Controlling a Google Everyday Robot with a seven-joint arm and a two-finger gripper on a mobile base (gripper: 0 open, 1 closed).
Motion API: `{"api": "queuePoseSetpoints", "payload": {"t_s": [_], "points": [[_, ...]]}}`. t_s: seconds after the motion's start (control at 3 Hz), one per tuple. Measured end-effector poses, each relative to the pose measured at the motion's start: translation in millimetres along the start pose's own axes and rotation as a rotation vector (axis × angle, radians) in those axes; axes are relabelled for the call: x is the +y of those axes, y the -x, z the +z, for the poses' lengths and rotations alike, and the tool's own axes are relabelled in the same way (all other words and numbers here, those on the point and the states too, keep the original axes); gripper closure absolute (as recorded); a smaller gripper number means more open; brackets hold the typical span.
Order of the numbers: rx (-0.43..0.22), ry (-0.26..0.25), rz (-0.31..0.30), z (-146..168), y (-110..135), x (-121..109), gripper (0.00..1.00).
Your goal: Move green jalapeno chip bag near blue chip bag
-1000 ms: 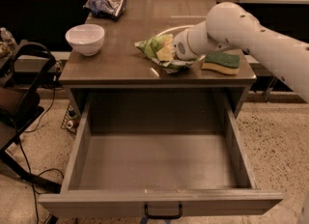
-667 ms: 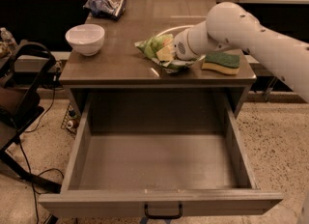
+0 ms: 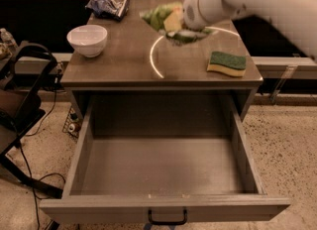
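Observation:
The green jalapeno chip bag [image 3: 168, 23] is a crumpled light-green foil bag with yellowish patches. It hangs in the air above the middle of the table top, held by my gripper [image 3: 179, 22] at the end of the white arm that comes in from the upper right. The gripper is shut on the bag. The blue chip bag [image 3: 107, 6] is a crumpled dark blue foil bag with silver patches. It lies at the far left corner of the table, left of and behind the held bag.
A white bowl [image 3: 87, 39] stands on the left of the table [image 3: 124, 65]. A green-topped yellow sponge [image 3: 227, 63] lies at the right. A wide drawer [image 3: 163, 164] stands open below the front edge. A black chair and cables are at the left.
The gripper has lifted the green bag almost straight up off the table. The sponge, earlier next to the bag, now lies uncovered.

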State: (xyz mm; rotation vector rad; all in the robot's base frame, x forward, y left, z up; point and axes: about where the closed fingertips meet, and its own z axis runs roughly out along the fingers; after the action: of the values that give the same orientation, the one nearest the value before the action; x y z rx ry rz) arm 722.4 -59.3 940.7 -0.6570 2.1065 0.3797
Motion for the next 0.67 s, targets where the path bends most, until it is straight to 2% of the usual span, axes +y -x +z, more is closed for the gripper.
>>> {"api": "queuePoseSetpoints", "payload": {"t_s": [0.33,0.67], "points": [[-0.068,-0.069,0.042,-41.4,67.0,-1.6,1.0],[-0.068,-0.069,0.042,-41.4,67.0,-1.6,1.0]]}}
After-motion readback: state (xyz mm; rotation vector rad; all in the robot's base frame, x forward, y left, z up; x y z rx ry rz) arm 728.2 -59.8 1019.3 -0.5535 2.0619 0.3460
